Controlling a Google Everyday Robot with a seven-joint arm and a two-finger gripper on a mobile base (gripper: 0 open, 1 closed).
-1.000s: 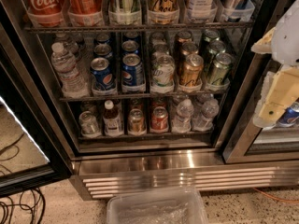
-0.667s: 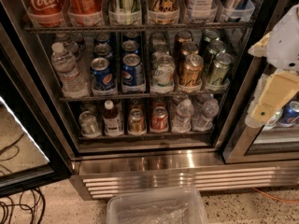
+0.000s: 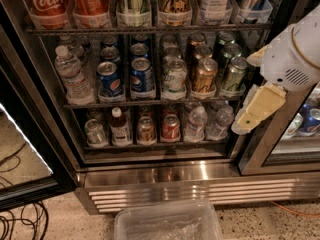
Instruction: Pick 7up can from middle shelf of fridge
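The 7up can (image 3: 175,78), whitish-silver with a green logo, stands at the front of its row on the middle shelf (image 3: 125,104) of the open fridge (image 3: 200,181). Blue Pepsi cans (image 3: 142,76) stand to its left and gold-brown cans (image 3: 204,75) to its right. My gripper (image 3: 247,91) hangs from the white arm (image 3: 295,54) at the right, in front of the shelf's right end and the green cans (image 3: 234,74). Its cream fingers (image 3: 257,109) stand apart with nothing between them. It is well right of the 7up can.
A water bottle (image 3: 70,74) stands at the shelf's left end. Coca-Cola and other cans fill the rack above; small bottles and cans (image 3: 145,129) fill the rack below. The open door (image 3: 20,149) is on the left. A clear plastic bin (image 3: 167,224) and cables (image 3: 20,224) lie on the floor.
The gripper and arm have moved left, from the right door frame towards the right end of the middle shelf. The cans have not moved.
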